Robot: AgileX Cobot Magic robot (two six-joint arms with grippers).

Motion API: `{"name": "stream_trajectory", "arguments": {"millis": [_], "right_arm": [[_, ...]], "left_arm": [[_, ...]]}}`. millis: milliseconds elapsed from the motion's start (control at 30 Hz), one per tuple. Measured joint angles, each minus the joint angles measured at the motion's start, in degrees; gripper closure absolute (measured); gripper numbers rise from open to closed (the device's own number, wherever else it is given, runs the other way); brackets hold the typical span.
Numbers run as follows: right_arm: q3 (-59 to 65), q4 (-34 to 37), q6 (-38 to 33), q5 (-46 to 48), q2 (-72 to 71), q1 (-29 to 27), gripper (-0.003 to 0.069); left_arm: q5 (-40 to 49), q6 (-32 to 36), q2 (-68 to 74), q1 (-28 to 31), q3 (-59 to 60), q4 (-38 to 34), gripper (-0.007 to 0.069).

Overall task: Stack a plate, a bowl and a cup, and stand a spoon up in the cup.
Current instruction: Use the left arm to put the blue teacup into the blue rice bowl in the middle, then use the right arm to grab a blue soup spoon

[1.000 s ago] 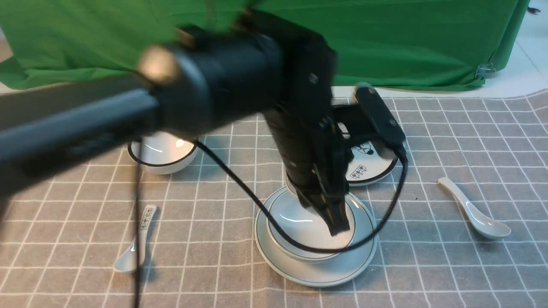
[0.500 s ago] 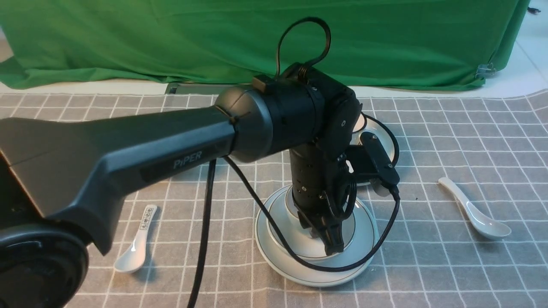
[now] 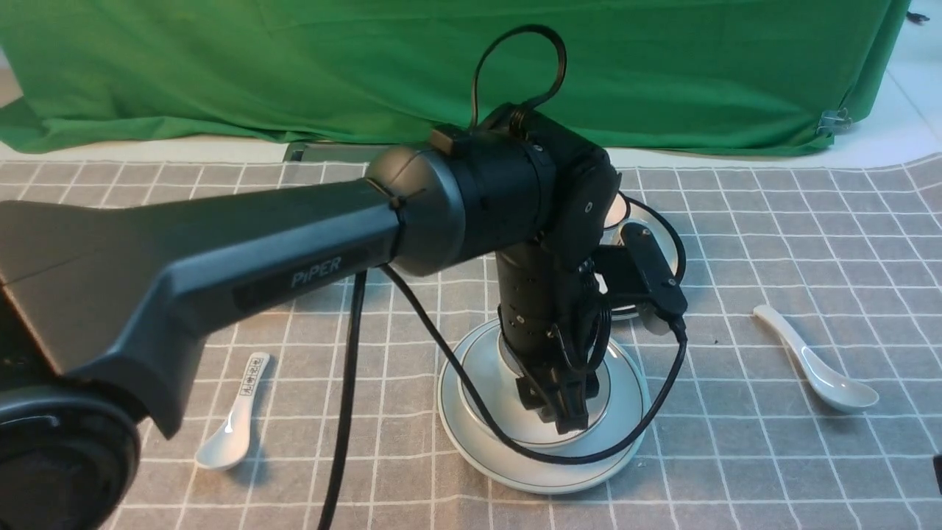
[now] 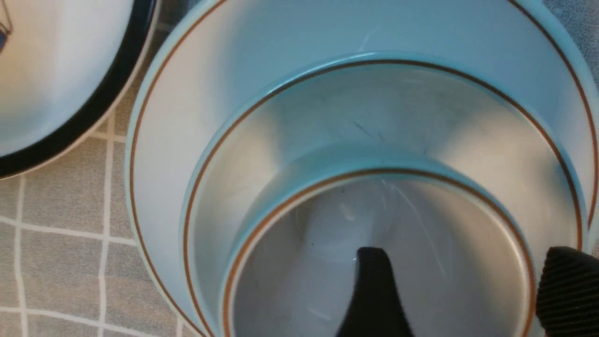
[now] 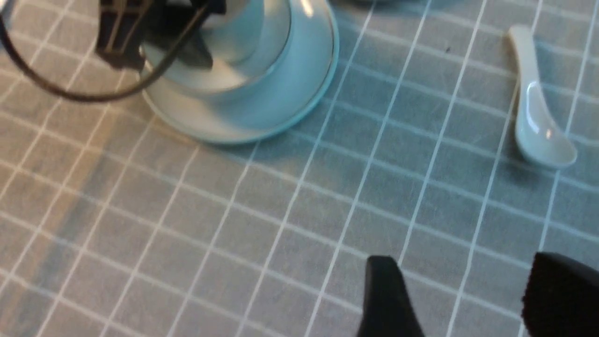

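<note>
The plate [image 3: 567, 475] lies mid-table with the bowl [image 4: 262, 140] in it and the cup [image 4: 304, 281] standing in the bowl. My left gripper [image 4: 465, 255] hangs over the stack, open. One finger is inside the cup and the other outside, so they straddle its wall without pinching it. In the front view the gripper [image 3: 556, 408] hides most of the cup. The plain white spoon [image 3: 817, 361] lies flat on the cloth to the right, also seen as the spoon [image 5: 538, 117] in the right wrist view. My right gripper [image 5: 468, 262] hovers open over bare cloth, short of the spoon.
A thick-black-rimmed plate [image 4: 47, 70] sits just behind the stack. A spoon with printed marks [image 3: 234, 427] lies at the front left. The left arm and its cable [image 3: 441, 346] cross the middle. A green backdrop [image 3: 294, 73] closes the far side.
The left arm moved down over the stack. Its jaws, pinched on the cup about a second and a half ago, have spread apart and let the cup go.
</note>
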Motion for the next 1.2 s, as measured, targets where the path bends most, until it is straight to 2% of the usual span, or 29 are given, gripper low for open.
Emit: {"name": "stream_trajectory", "arguments": {"millis": [33,100,133,233,333,367,400,433,467,533,600,667,733,767,800,1000,1067,1200], "right_arm": [[-0.08,-0.06,0.08,-0.09,0.13,0.0,0.0229],[-1.76,-0.12,0.15,-0.05,3.31,0.0,0.0241],[-2.5,-0.12,0.32,0.15,5.19,0.0,0.0247],[-5.45,-0.94,0.37,0.21,10.92,0.0,0.0258],[-8.83,-2.95,0.37,0.21,19.06,0.0,0.0261],[-11.67,-4.38,0.37,0.1,25.77,0.0,0.0261],[-11.94,-4.58,0.37,0.1,26.54,0.0,0.0261],[-14.5,-5.11,-0.27,0.1,33.36,-0.18,0.0261],[-15.71,-5.26,-0.87,0.07,36.29,-0.41,0.0261],[-19.44,-5.2,-2.34,0.36,44.11,-1.83,0.0261],[-21.29,-5.2,-3.06,0.79,47.5,-2.81,0.0261],[-26.21,-5.26,-4.56,1.89,55.89,-5.72,0.0261],[-27.92,-5.33,-5.17,1.96,58.37,-6.78,0.0261],[-30.81,-5.39,-6.62,2.05,61.99,-8.39,0.0261],[-31.11,-5.45,-6.89,2.06,62.85,-8.54,0.0261],[-40.74,-5.34,-10.7,2.61,74.78,-11.04,0.0261],[-43.2,-5.32,-11.31,3.1,77.56,-11.34,0.0261],[-46.56,-5.21,-12.35,4.08,81.34,-11.9,0.0261]], "left_arm": [[0.0,0.0,-0.12,0.0,0.0,-0.08,0.0155],[0.11,-0.34,-2.58,0.0,0.0,-0.15,0.0064],[0.11,-1.09,-3.82,0.0,0.0,-0.15,0.0045],[0.26,-5.01,-7.78,0.0,0.0,-0.15,0.0042],[2.07,-10.35,-14.07,0.0,0.0,-0.2,0.0131],[3.95,-12.72,-17.67,0.0,0.3,-0.64,0.0214],[4.12,-12.92,-18.73,0.0,0.5,-0.76,0.024],[5.3,-14.79,-23.67,0.0,2.05,-1.22,0.0373],[5.51,-15.72,-25.98,0.0,3.16,-1.52,0.0451],[4.82,-17.07,-32.01,0.0,7.09,-2.75,0.0559],[3.44,-17.55,-36.59,0.0,10.85,-3.9,0.0589],[-2.52,-18.32,-45.67,0.0,19.79,-6.66,0.0615],[-5.68,-18.57,-49.11,0.0,23.74,-7.79,0.0618],[-12.32,-19.35,-54.55,0.0,30.35,-9.19,0.0619],[-12.32,-19.35,-55.22,0.0,31.2,-9.34,0.0619],[-40.3,-20.59,-72.58,0.0,55.23,-13.68,0.0619],[-46.18,-21.05,-75.48,0.0,60.55,-15.12,0.0617],[-49.71,-21.1,-77.55,0.0,64.06,-16.23,0.0616]]}}
